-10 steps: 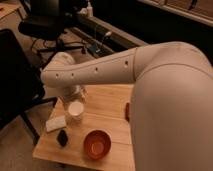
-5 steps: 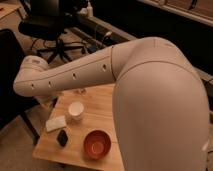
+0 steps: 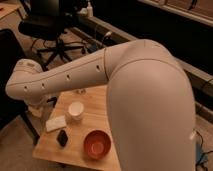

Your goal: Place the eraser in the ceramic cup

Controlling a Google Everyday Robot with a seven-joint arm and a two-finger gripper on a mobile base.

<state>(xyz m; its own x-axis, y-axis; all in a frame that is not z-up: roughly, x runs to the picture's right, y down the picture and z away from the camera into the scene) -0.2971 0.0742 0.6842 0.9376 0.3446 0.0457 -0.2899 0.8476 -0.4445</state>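
On the table (image 3: 96, 116), eraser (image 3: 55, 123) left of ceramic cup (image 3: 76, 111); jaws farther left.

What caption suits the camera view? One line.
Gripper hangs by the table edge, near the eraser lying beside the cup; bowl nearby.

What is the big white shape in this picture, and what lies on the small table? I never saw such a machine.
The big white shape is a robot's arm, seen closely from above; where the camera sits is unknown. The arm reaches left over a small wooden table. Its hand hangs under the arm's far end, near the table's left edge, mostly hidden. On the table lie a flat white rectangular eraser, a plain off-white ceramic cup, a small black lump and an orange-brown bowl. The eraser is not held.
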